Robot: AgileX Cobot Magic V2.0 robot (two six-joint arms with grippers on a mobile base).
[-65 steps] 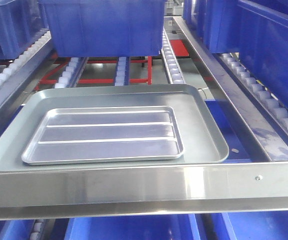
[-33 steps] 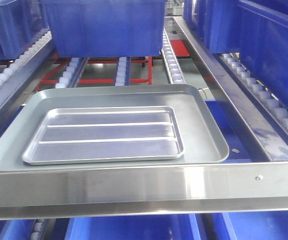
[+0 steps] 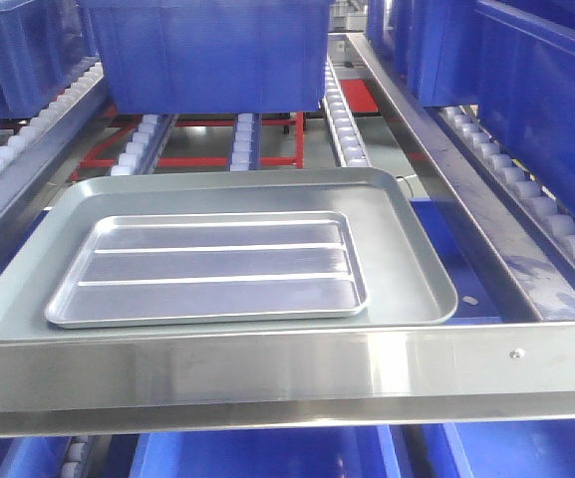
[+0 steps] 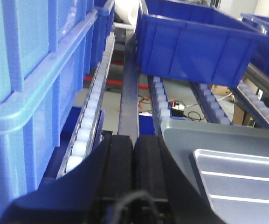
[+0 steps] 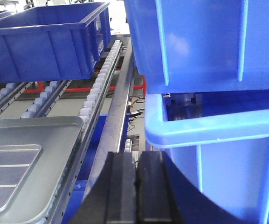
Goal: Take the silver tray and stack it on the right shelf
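Resting flat inside the larger grey tray (image 3: 407, 279), the silver tray (image 3: 212, 267) sits on the roller tracks just behind the riveted front rail (image 3: 367, 368), so you must lift it clear of the bigger rim. Your left end effector (image 4: 133, 158) and right end effector (image 5: 136, 175) both have their fingers pressed together, gripping nothing, waiting either side of the trays.
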